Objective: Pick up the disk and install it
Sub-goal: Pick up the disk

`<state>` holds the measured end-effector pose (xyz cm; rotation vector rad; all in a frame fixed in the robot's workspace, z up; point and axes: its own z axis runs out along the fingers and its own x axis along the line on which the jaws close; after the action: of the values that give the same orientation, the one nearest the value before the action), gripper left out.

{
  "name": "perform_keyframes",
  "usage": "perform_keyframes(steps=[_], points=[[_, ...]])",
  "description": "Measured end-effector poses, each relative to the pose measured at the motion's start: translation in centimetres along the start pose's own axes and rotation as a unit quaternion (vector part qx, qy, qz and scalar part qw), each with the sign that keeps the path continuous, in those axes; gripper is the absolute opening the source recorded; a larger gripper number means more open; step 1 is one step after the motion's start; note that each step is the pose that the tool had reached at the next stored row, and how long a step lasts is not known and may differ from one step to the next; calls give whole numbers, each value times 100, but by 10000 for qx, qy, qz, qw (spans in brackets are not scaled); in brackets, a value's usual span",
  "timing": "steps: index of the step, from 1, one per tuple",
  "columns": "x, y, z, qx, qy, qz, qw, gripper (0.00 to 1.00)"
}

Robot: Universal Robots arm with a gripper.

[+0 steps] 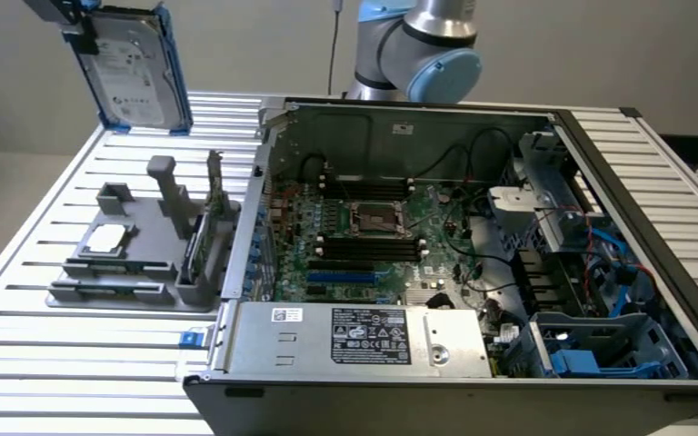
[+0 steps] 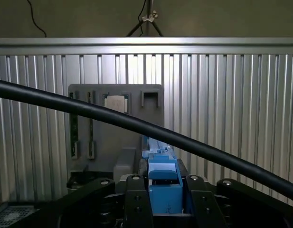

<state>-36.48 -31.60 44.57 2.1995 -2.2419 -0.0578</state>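
The disk [image 1: 137, 68], a silver-grey hard drive with a white printed label and blue rails, hangs upright in the air. It is above the grey fixture on the exterior view's left. My gripper [image 1: 79, 32] is shut on its upper edge, at the corner of that view. In the wrist view the disk's blue carrier [image 2: 163, 183] is clamped between my two black fingers [image 2: 135, 199], and the drive's edge runs away from the camera. The gripper [image 2: 164, 202] hovers over the grey fixture.
An open computer case [image 1: 640, 209] lies on the table [image 1: 34, 363], with motherboard [image 1: 373, 227], silver power-supply box [image 1: 362, 336] and a blue-fitted drive bay [image 1: 592, 350]. A grey fixture [image 1: 143, 245] holds a small silver chip [image 1: 104, 239]. A black cable [image 2: 137, 126] crosses the wrist view.
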Motion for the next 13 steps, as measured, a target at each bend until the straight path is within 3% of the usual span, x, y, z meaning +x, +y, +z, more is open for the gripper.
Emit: perform_keyframes(steps=[8,13], points=[[90,-355,-372,-3,0,0,10000,33],[180,-565,-517,-4,0,0,10000,33]])
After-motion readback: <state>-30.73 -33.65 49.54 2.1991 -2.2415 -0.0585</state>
